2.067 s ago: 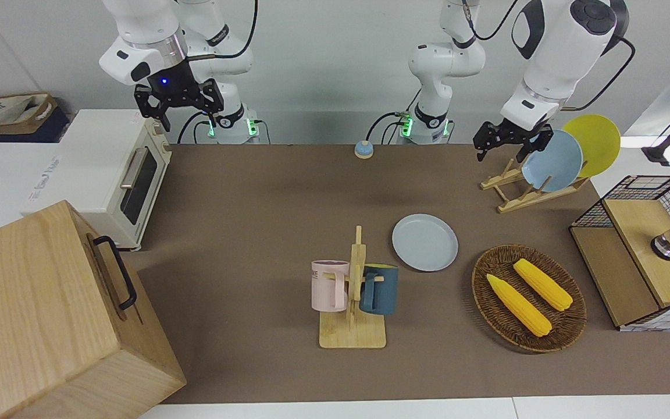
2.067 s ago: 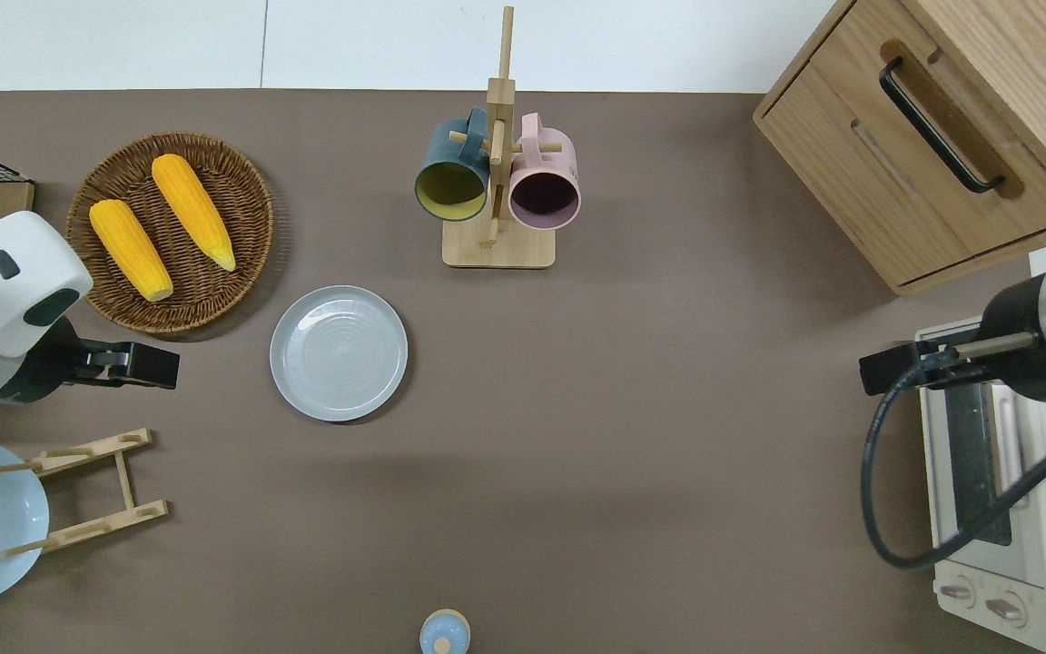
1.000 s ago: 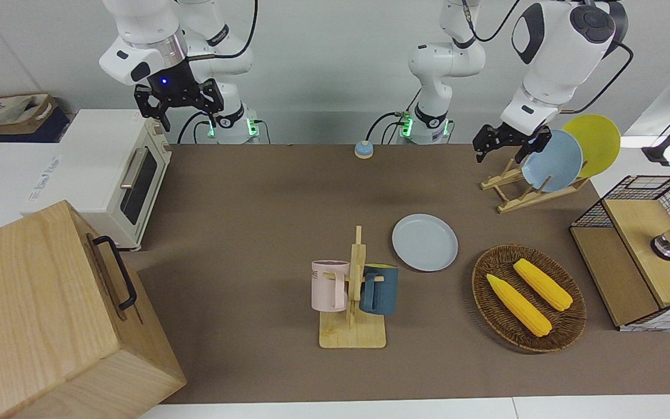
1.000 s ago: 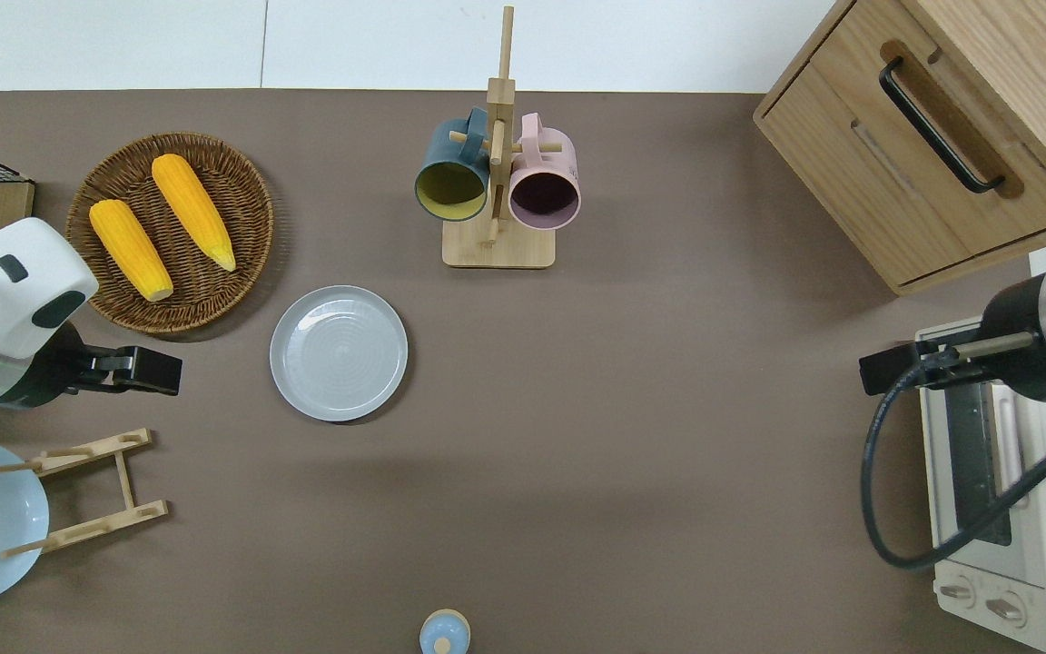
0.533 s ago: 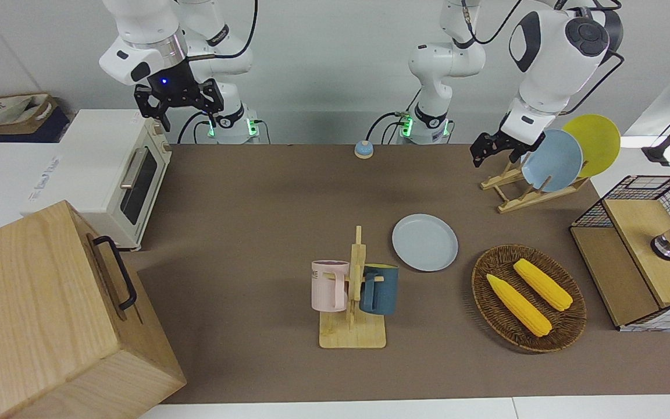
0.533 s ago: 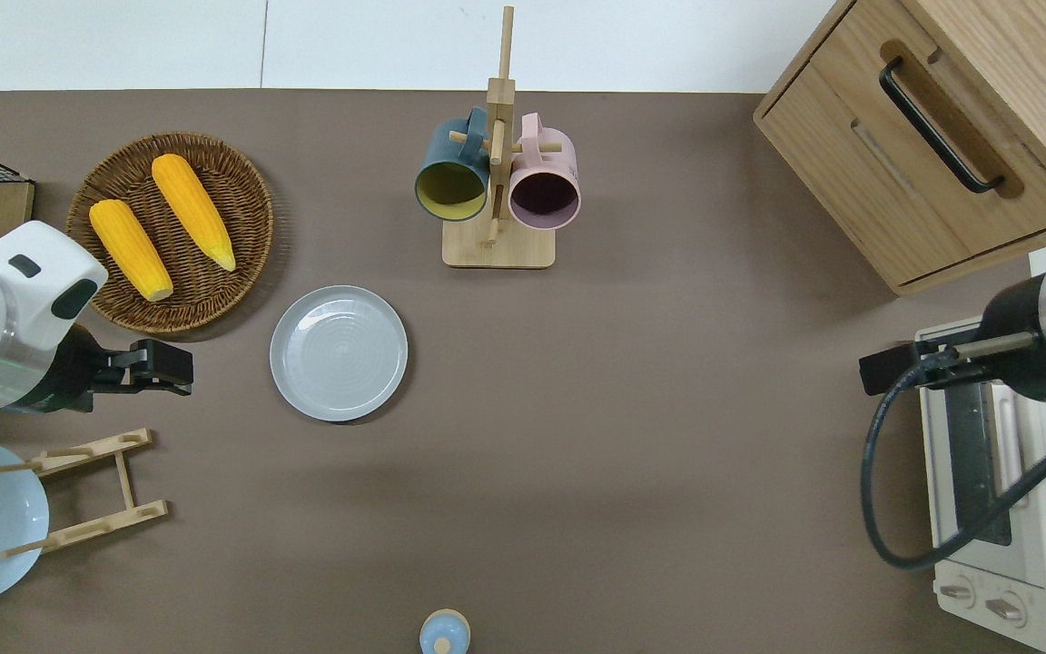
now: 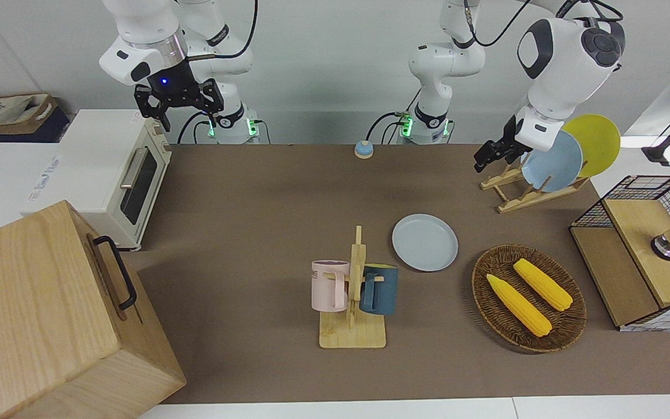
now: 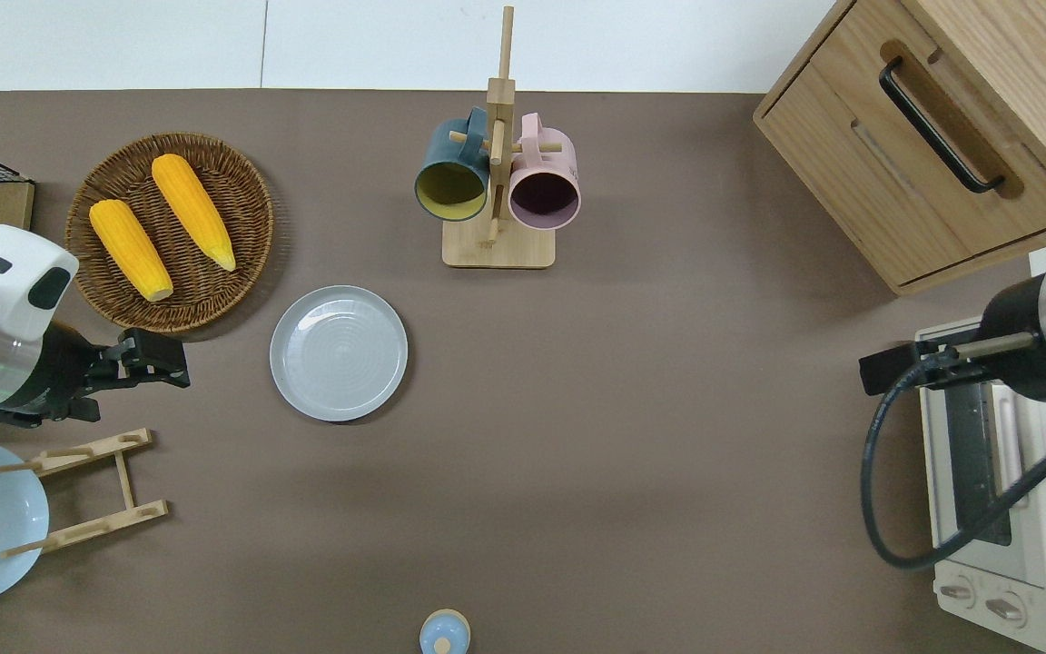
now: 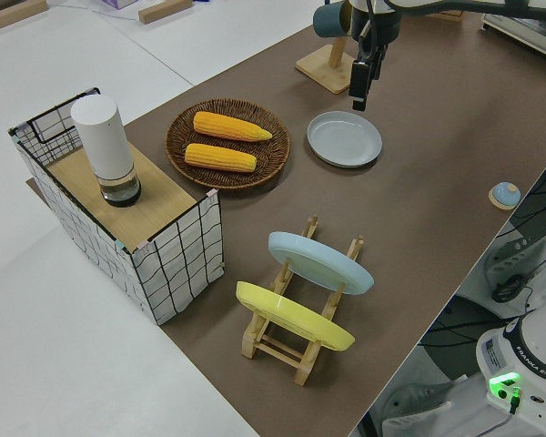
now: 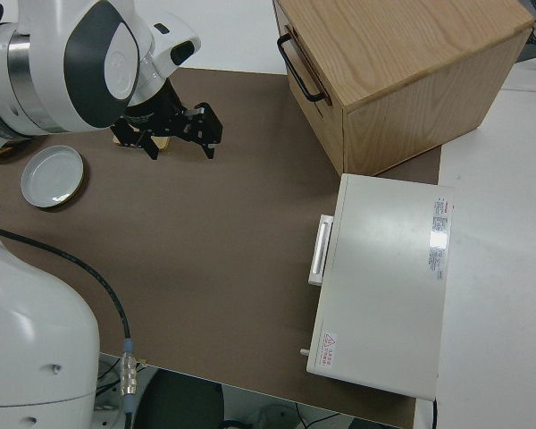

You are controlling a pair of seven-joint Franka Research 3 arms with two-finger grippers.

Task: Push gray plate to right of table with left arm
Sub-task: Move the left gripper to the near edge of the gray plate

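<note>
- The left claw (image 8: 158, 360) hung over the desk (image 8: 668, 409) at the left arm's end, between the wicker basket (image 8: 255, 195) of corn and the wooden dish rack (image 8: 78, 490); it held nothing, and it was fully open
- The gray plate (image 8: 339, 352) lay flat on the desk just toward the right arm's end from that claw, apart from it, and roughly level with it in distance from the robots
- Being round, the plate had no long axis to line up with; a sideways shove on its rim nearest the claw looked like the way in
- The left arm was by far the nearer to the plate
- The mug rack (image 8: 498, 245) stood farther from the robots than the plate, off the likely path
- From the plate toward the right arm's end ran a wide bare stretch, ending at the wooden cabinet (image 8: 922, 163) and the toaster oven (image 8: 986, 509)
- The right claw (image 7: 182, 108) was parked, jaws spread and empty
</note>
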